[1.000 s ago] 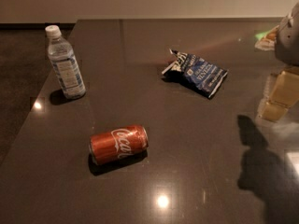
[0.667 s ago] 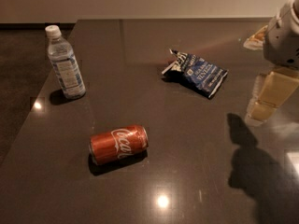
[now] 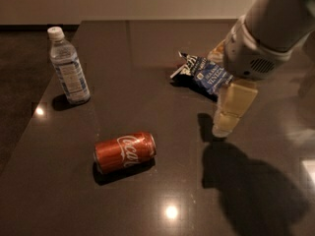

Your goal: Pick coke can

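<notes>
On the tabletop: coke can at front, bottle behind-left, snack bag behind-right. The hand hangs right of the can, seemingly just before the bag.

Arm: has swung in from the right edge. It now fills the upper right corner and reaches well over the table.
Gripper: has moved left and inward. A second ago it stood apart from the snack bag; now it hangs at the bag's right end.
Snack bag: its right end is now partly hidden behind the gripper.
Shadow: has slid left across the tabletop and grown, closer to the coke can than before.
</notes>
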`<act>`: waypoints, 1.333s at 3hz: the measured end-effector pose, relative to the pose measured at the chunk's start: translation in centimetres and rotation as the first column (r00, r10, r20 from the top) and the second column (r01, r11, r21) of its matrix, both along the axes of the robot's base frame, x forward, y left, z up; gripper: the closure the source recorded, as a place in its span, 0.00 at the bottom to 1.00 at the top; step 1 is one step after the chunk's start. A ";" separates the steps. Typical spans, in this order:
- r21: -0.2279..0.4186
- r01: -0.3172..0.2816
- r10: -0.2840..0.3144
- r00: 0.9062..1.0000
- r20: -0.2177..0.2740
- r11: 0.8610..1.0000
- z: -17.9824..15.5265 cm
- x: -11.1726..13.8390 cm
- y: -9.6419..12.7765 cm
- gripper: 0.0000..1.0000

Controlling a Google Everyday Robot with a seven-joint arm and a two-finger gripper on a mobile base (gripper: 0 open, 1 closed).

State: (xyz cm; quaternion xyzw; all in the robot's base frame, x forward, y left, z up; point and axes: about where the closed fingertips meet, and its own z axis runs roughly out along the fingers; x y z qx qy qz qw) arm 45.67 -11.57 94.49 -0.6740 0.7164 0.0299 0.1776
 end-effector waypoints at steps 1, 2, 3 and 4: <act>0.010 -0.065 0.065 0.998 -0.024 0.998 -1.5 0.0 3.4 0.00; 0.012 -0.123 0.124 0.991 -0.052 0.992 -3.1 -0.7 6.7 0.00; -0.004 -0.181 0.180 0.981 -0.074 0.984 -4.8 -1.9 9.6 0.00; -0.010 -0.236 0.234 0.968 -0.088 0.972 -6.3 -3.3 12.5 0.00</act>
